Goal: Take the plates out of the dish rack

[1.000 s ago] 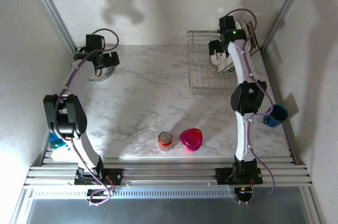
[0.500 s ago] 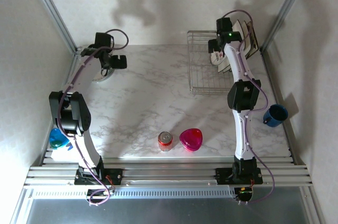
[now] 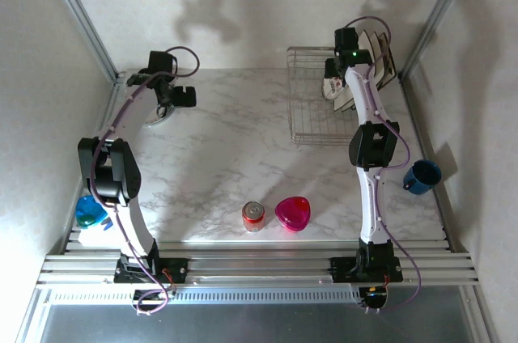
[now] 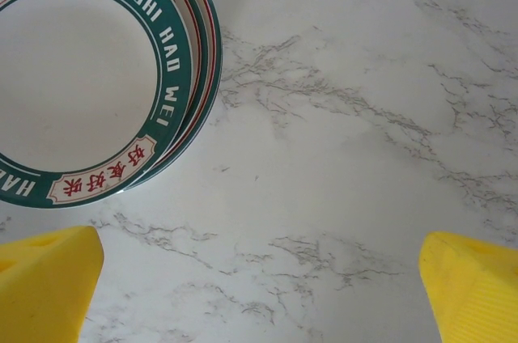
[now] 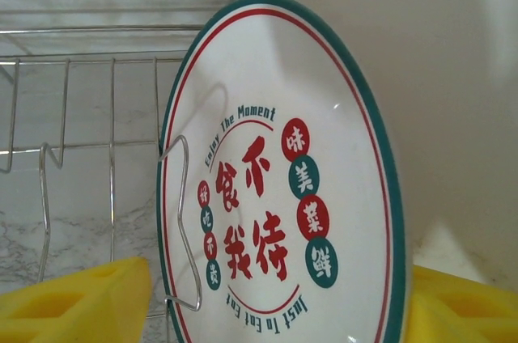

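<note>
Two round white plates (image 4: 81,76) with green lettered rims lie stacked on the marble table (image 4: 340,116), also seen at the back left as the stack (image 3: 155,114). My left gripper (image 4: 259,294) hovers just right of them, open with nothing between its yellow fingers (image 4: 44,278); from above the left gripper (image 3: 180,100) is beside the stack. In the wire dish rack (image 3: 312,120) a round plate (image 5: 275,197) with red and green characters stands upright against a wire (image 5: 182,222). My right gripper (image 5: 267,311) straddles its lower part, closing. Square plates (image 3: 382,56) lean at the rack's far right.
A red soda can (image 3: 253,216) and a pink heart-shaped dish (image 3: 293,213) sit near the front middle. A blue mug (image 3: 422,175) stands at the right edge. A blue-green object (image 3: 87,212) lies at the front left. Walls close in behind the rack.
My left gripper has moved right, off the stacked plates. My right gripper's fingers have narrowed around the standing plate in the rack.
</note>
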